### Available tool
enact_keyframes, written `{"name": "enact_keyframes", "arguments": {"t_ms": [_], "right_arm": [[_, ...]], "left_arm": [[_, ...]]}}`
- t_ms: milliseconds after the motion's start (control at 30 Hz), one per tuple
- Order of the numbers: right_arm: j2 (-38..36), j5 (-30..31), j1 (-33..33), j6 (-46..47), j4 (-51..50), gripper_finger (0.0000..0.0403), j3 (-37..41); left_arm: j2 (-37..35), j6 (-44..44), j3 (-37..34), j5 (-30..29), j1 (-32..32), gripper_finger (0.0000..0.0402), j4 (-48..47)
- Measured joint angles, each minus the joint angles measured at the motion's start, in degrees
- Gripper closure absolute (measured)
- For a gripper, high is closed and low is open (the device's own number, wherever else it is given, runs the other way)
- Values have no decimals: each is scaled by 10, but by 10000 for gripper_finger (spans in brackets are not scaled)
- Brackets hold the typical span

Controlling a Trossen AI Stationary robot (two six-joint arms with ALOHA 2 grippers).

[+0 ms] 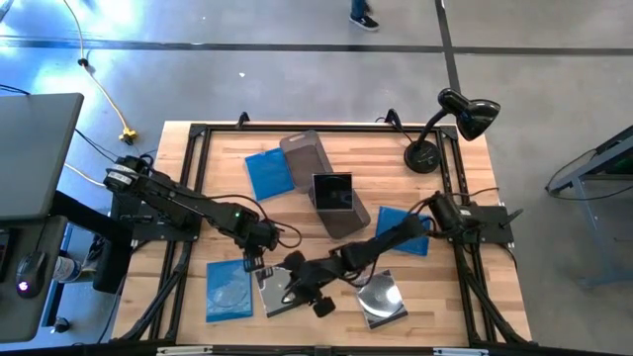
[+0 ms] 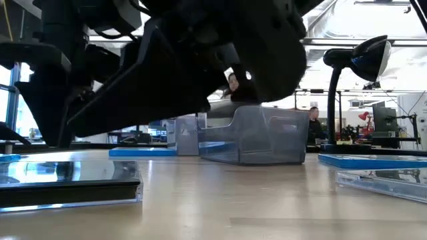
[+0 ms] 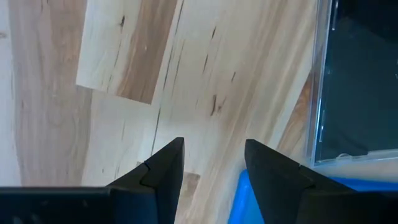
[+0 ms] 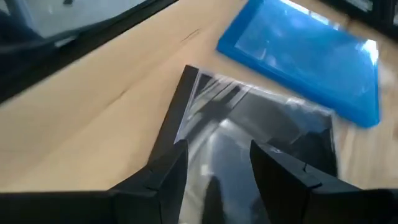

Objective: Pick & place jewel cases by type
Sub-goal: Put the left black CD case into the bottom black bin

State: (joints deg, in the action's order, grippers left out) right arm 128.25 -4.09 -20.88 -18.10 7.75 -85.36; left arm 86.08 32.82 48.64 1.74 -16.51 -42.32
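Six jewel cases are in the high view. One blue case (image 1: pixel 267 173) lies at the far left, one (image 1: pixel 406 229) at the right and one (image 1: pixel 227 289) near the left front. A dark case (image 1: pixel 275 294) lies beside that front blue one. A silver-faced case (image 1: pixel 381 297) lies at the right front. A black case (image 1: pixel 332 191) stands in a smoky tub (image 1: pixel 346 213). My right gripper (image 4: pixel 217 155) is open, and its fingers hang over the dark case (image 4: pixel 261 130). My left gripper (image 3: pixel 214 155) is open above bare wood, beside the blue case's corner (image 3: pixel 249 199).
A second smoky tub (image 1: pixel 305 156) lies on the table behind the first. A black desk lamp (image 1: pixel 450 124) stands at the far right corner. A black frame (image 1: pixel 198 133) runs around the table. Bare wood (image 1: pixel 326 321) shows between the front cases.
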Motion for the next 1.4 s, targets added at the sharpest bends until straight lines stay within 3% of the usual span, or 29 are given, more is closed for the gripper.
{"name": "enact_keyframes", "arguments": {"t_ms": [167, 367, 533, 833, 1167, 1400], "right_arm": [[-15, 64, 4, -63, -4, 231, -1], [-21, -8, -4, -24, -12, 231, -1], [-9, 48, -38, -45, -30, 231, 0], [-7, 32, -36, -10, -49, 231, 0], [7, 22, -38, 13, -61, 231, 0], [29, 80, -36, -41, -26, 231, -2]], "left_arm": [[0, 2, 0, -13, 0, 234, 0], [0, 21, 0, -13, 0, 234, -9], [0, 20, 0, -34, 0, 234, -8], [0, 91, 0, -41, 0, 234, 40], [0, 95, 1, -81, 0, 234, 50], [0, 88, 1, -79, 0, 234, 51]]}}
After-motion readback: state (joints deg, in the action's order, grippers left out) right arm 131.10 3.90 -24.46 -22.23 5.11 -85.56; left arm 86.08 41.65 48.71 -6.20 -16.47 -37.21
